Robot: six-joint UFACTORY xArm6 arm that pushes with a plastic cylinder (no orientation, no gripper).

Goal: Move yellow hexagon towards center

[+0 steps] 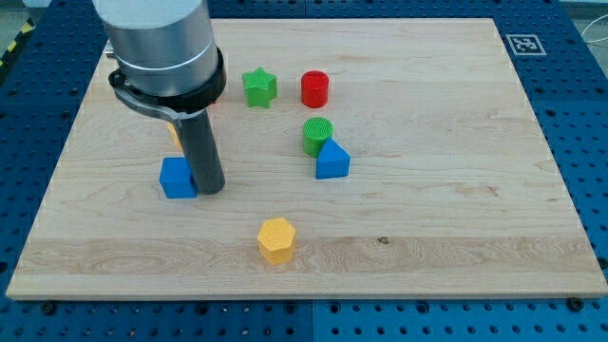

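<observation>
A robot arm's dark rod stands on a pale wooden board [427, 114] in the view's left half, my tip [211, 190] resting just to the right of a small blue cube [177, 178], touching or nearly touching it. The rig carries no claw, so nothing is spread, pressed together or pinching; the rod is its only tool.

The small yellow hexagonal block [276, 239], the object of the task, sits alone near the view's bottom edge, a little left of the middle, below and to the right of my tip and well apart from every other piece. Above it, near the board's middle, a green cylinder [318, 134] touches a blue triangular block [332, 160]; a green star-shaped block [258, 86] and a red cylinder [314, 89] stand side by side toward the view's top. An orange block [176, 134] shows only as a sliver behind the rod, its shape hidden.

The hexagon looks rigid, light and smooth-sided, likely to slide easily on the wood and to turn or slip aside if struck off-centre. There is nothing to grasp: the best contact appears to be square on its lower face, the side toward the view's bottom, pushing up and slightly right toward the centre, stopping short of the blue triangular block.
</observation>
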